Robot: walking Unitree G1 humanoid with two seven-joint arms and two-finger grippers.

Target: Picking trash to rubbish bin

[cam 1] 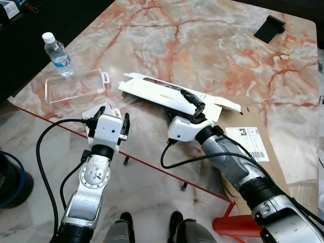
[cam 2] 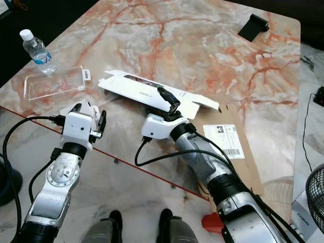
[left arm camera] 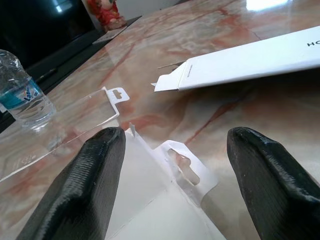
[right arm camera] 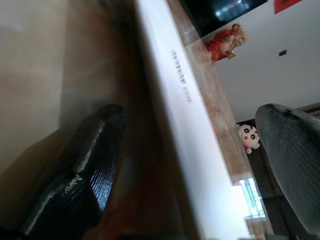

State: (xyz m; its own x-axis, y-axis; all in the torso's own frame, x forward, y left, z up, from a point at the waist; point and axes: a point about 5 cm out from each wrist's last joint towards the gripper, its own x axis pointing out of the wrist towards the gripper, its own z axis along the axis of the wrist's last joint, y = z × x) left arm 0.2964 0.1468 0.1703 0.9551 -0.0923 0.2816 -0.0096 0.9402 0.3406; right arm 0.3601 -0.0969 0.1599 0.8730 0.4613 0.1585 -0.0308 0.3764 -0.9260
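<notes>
A long white box point(cam 1: 162, 94) lies on the marble table point(cam 1: 202, 45), near its front edge. My right gripper point(cam 1: 186, 110) is open and straddles the box's near end, one finger point(cam 1: 194, 103) resting over the top; in the right wrist view the box point(right arm camera: 190, 130) runs between the two spread fingers. My left gripper point(cam 1: 113, 114) is open just above a small white hang-card package point(left arm camera: 165, 200) at the table's front edge. A clear plastic blister pack point(cam 1: 75, 86) lies just beyond it, with a water bottle point(cam 1: 57, 54) standing behind.
Flat brown cardboard point(cam 1: 253, 147) with a shipping label lies under my right forearm. A small black object point(cam 1: 270, 28) sits at the far right of the table. The table's red-trimmed front edge point(cam 1: 152, 167) runs below both grippers, with tiled floor beneath.
</notes>
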